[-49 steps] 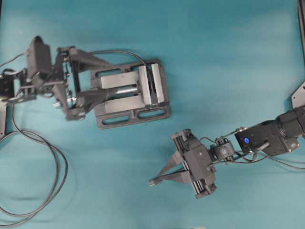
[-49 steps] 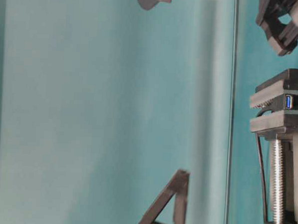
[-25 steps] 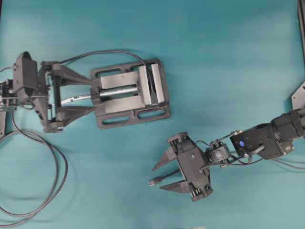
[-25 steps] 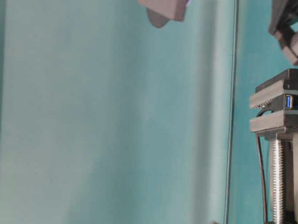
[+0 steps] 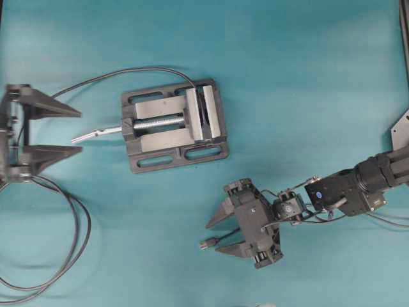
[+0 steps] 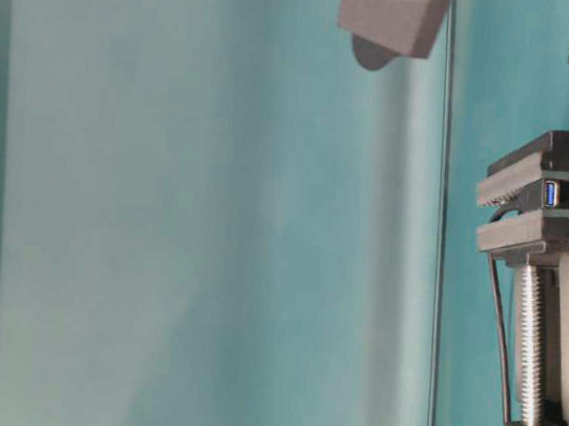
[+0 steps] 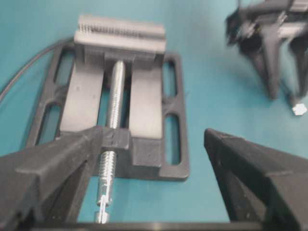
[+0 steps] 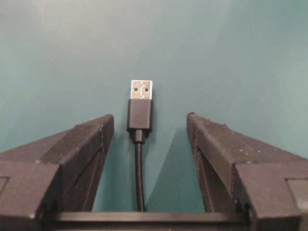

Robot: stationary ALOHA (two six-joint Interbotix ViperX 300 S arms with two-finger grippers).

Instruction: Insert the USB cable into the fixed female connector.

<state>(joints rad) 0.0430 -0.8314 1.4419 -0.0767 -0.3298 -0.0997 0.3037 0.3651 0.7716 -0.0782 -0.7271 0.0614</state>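
jaws of the right gripper (image 8: pixel 147 130) stand wide, the usb cable (image 8: pixel 140 115) lying loose between them — close squarely on the black plug body. left gripper (image 5: pixel 48 131) gapes too, off the vise (image 5: pixel 174 125) — connector (image 6: pixel 550 194) clamped there.

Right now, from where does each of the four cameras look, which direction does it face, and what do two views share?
Overhead: looks straight down on the grey metal vise, both open grippers, left and right.
Table-level: low, turned sideways, faces the blue-mouthed black socket block clamped in the vise.
Left wrist: between its own fingers, facing the vise.
Right wrist: between its fingers, over the black metal-tipped USB plug.
Shared: overhead and left wrist both show the vise.
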